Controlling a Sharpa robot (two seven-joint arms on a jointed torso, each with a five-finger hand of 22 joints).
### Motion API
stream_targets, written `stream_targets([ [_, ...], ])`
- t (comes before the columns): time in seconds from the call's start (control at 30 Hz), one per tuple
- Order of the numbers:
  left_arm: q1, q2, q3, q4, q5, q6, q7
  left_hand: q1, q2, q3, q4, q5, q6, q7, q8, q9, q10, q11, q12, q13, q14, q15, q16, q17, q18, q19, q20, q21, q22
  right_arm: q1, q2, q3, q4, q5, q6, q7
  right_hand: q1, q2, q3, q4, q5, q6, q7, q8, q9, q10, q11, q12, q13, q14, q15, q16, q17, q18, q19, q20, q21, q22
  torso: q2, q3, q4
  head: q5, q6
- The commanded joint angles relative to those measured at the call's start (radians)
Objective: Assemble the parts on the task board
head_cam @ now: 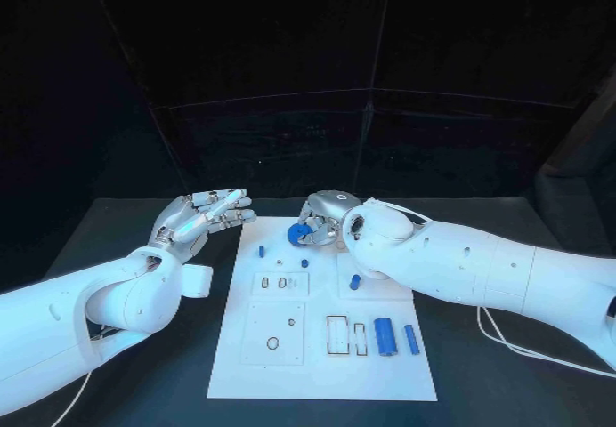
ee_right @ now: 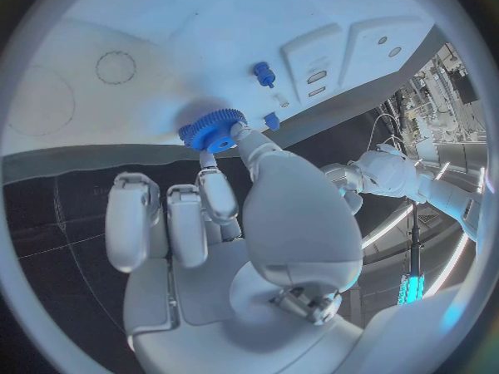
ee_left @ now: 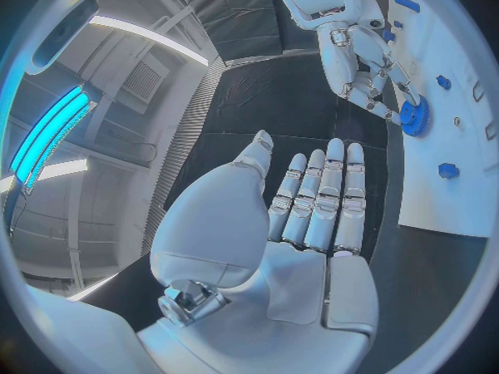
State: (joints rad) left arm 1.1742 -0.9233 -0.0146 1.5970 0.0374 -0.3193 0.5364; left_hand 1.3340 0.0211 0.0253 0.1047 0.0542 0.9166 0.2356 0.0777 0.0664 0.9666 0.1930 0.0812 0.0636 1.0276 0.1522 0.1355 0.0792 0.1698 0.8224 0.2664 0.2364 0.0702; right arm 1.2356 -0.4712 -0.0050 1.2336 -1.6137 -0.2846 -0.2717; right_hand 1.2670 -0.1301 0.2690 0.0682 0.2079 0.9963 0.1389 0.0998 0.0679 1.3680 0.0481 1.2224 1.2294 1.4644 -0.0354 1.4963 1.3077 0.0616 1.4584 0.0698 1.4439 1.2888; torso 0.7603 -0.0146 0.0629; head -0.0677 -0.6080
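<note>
The white task board [head_cam: 321, 374] lies in the middle of the black table. At its far end my right hand [head_cam: 330, 221] pinches a blue gear [head_cam: 299, 233] between thumb and a finger. The right wrist view has that gear [ee_right: 212, 130] at the fingertips of the right hand [ee_right: 224, 216], low over the board's [ee_right: 208, 33] edge. My left hand [head_cam: 206, 216] hovers left of the board's far corner, fingers straight and apart, holding nothing. The left wrist view shows this hand [ee_left: 312, 208] flat, and beyond it the right hand [ee_left: 369, 79] with the gear [ee_left: 414, 116].
Small blue pegs [head_cam: 262, 252] [head_cam: 305, 262] stand near the board's far end, with another [head_cam: 356, 282] further in. Blue cylinders [head_cam: 384, 336] [head_cam: 412, 339] lie at the near right. Inset plates with slots [head_cam: 282, 283] and holes [head_cam: 275, 336] take up the board's left half.
</note>
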Motion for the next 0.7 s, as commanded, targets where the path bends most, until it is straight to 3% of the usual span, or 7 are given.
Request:
stream_targets([
  [0.03, 0.002, 0.001, 0.001, 0.001, -0.005, 0.006, 0.002, 0.006, 0.0, -0.001, -0.007, -0.004, -0.003, 0.001, -0.004, 0.0, 0.001, -0.001, -0.005, 0.0, 0.006, 0.001, -0.006, -0.001, 0.015, 0.008, 0.001, -0.003, -0.001, 0.0, 0.003, -0.001, -0.003, -0.02, 0.032, -0.005, -0.017, -0.027, -0.037, 0.011, -0.022, -0.032, 0.006, -0.021, -0.004, -0.008, 0.008, -0.008, -0.003, 0.066, 0.013, 0.002, 0.058, -0.007, 0.003, 0.01, 0.006, 0.002, 0.0, -0.0002, 0.0005, -0.001, 0.002],
  [0.13, 0.002, 0.001, 0.001, 0.001, -0.005, 0.005, 0.002, 0.008, 0.001, 0.0, -0.009, -0.004, -0.003, 0.001, -0.005, 0.0, 0.001, -0.001, -0.006, 0.0, 0.007, 0.001, -0.006, -0.002, 0.015, 0.009, 0.0, -0.003, -0.001, 0.0, 0.005, -0.002, -0.004, -0.022, 0.041, -0.002, -0.025, -0.03, -0.081, 0.029, -0.046, -0.051, 0.012, -0.032, -0.003, -0.012, 0.014, -0.01, -0.004, 0.066, 0.019, 0.003, 0.06, -0.007, 0.002, 0.016, 0.006, 0.003, 0.0, -0.0005, 0.0001, 0.0, 0.002],
  [0.33, 0.002, -0.001, 0.001, 0.002, -0.005, 0.005, 0.001, 0.008, 0.002, 0.0, -0.01, -0.004, -0.003, 0.001, -0.005, 0.0, 0.001, -0.001, -0.006, 0.0, 0.007, 0.001, -0.007, -0.002, 0.015, 0.009, 0.0, -0.003, -0.001, 0.0, 0.003, -0.003, 0.004, -0.022, 0.065, 0.008, -0.015, -0.016, -0.179, 0.082, -0.043, -0.05, 0.014, -0.029, 0.001, -0.013, 0.017, -0.006, 0.003, 0.066, 0.023, 0.002, 0.062, -0.007, 0.002, 0.022, 0.008, 0.006, -0.001, -0.0003, 0.0006, -0.003, -0.005],
  [0.7, 0.002, -0.005, 0.001, 0.003, -0.005, 0.001, 0.0, 0.008, 0.002, 0.0, -0.01, -0.004, -0.003, 0.001, -0.005, 0.0, 0.001, -0.001, -0.006, 0.0, 0.007, 0.001, -0.007, -0.002, 0.015, 0.009, 0.0, -0.003, -0.001, 0.0, -0.008, -0.004, 0.004, -0.026, 0.039, -0.008, -0.002, 0.002, -0.195, 0.098, -0.045, -0.052, 0.015, -0.031, 0.0, -0.01, 0.017, 0.001, 0.01, 0.068, 0.023, 0.005, 0.071, -0.008, 0.004, 0.022, 0.012, 0.014, 0.0, -0.0009, -0.0008, 0.001, -0.014],
])
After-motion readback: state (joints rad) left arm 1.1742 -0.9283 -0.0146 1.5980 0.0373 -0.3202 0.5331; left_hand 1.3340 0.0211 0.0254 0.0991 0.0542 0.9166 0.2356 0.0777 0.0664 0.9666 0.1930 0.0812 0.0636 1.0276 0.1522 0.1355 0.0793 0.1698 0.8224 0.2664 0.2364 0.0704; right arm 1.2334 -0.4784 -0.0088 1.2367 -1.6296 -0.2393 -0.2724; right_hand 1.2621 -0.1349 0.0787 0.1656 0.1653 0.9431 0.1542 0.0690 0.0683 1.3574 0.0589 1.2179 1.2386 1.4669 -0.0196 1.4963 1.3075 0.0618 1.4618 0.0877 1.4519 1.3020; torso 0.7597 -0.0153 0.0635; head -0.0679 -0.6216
